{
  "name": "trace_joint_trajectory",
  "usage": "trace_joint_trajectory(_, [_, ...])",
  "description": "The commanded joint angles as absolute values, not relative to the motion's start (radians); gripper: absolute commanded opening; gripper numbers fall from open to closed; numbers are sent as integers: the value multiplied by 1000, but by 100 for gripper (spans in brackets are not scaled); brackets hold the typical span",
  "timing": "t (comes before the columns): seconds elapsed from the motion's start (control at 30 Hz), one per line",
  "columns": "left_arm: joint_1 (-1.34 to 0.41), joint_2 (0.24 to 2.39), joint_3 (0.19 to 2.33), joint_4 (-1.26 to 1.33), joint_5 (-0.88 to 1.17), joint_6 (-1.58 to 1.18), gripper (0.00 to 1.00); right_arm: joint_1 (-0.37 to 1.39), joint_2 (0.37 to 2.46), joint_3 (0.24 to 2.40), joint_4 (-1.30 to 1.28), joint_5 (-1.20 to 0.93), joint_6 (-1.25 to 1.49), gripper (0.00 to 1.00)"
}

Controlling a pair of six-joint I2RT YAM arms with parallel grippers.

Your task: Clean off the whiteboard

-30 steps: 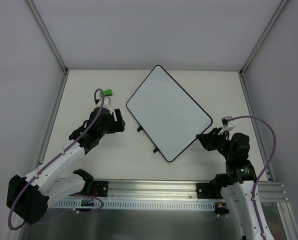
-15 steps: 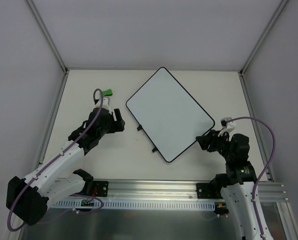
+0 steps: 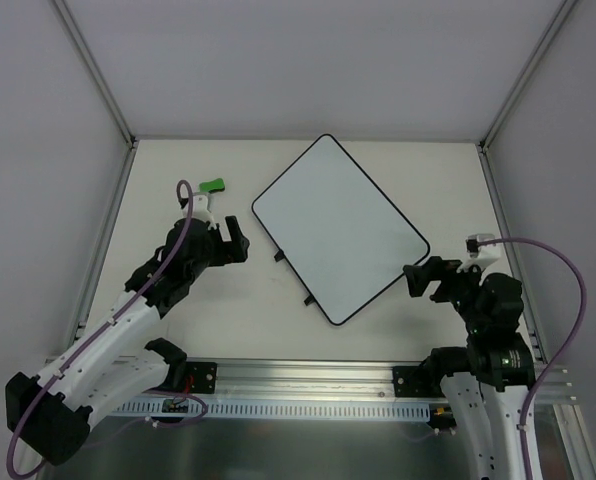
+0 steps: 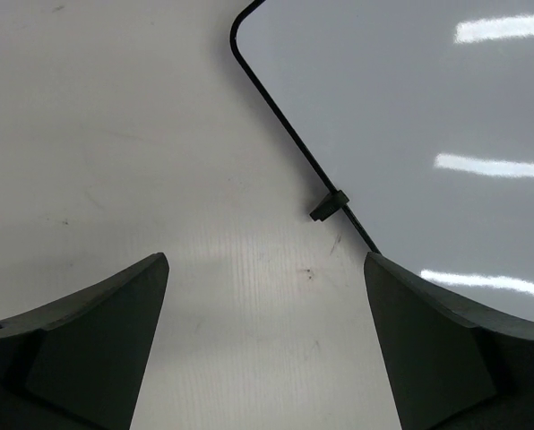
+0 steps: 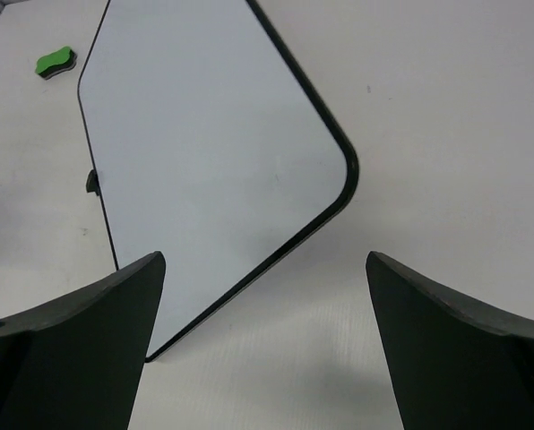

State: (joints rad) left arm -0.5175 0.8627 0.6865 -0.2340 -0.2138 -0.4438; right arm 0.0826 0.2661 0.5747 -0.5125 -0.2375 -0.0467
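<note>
The whiteboard (image 3: 338, 228) lies flat and turned at an angle in the middle of the table, its surface blank. My left gripper (image 3: 237, 240) is open just left of the board, apart from it. In the left wrist view that gripper (image 4: 265, 258) is over bare table, with the whiteboard (image 4: 410, 116) and one black foot (image 4: 328, 206) ahead of it on the right. My right gripper (image 3: 416, 276) is open just off the board's right corner. The right wrist view shows that gripper (image 5: 265, 255) empty, with the whiteboard (image 5: 204, 152) ahead of it.
A small green eraser (image 3: 212, 185) lies on the table left of the board, behind my left gripper, and shows as the eraser (image 5: 54, 63) in the right wrist view. White walls and metal posts close in the table on three sides. A rail runs along the near edge.
My right gripper opened, let go of the board's right corner and drew back to the right. My left gripper opened wider and shifted slightly left. The board moved a little, then stayed still.
</note>
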Motion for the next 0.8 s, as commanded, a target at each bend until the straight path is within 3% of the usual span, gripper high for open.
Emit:
trace_joint_trajectory(0.0, [-522, 793, 753, -262, -239, -396, 93, 77, 255, 705, -601, -66, -92, 99])
trace_joint_trajectory(0.07, [-520, 761, 788, -303, -250, -371, 99, 78, 262, 788, -642, 10, -113, 99])
trace_joint_trajectory(0.4, [-522, 459, 972, -511, -348, -233, 99, 80, 275, 1081, -770, 242, -330, 99])
trace_joint_trajectory(0.77, [-520, 209, 1078, -736, -454, -146, 99, 127, 144, 1129, -761, 287, -350, 99])
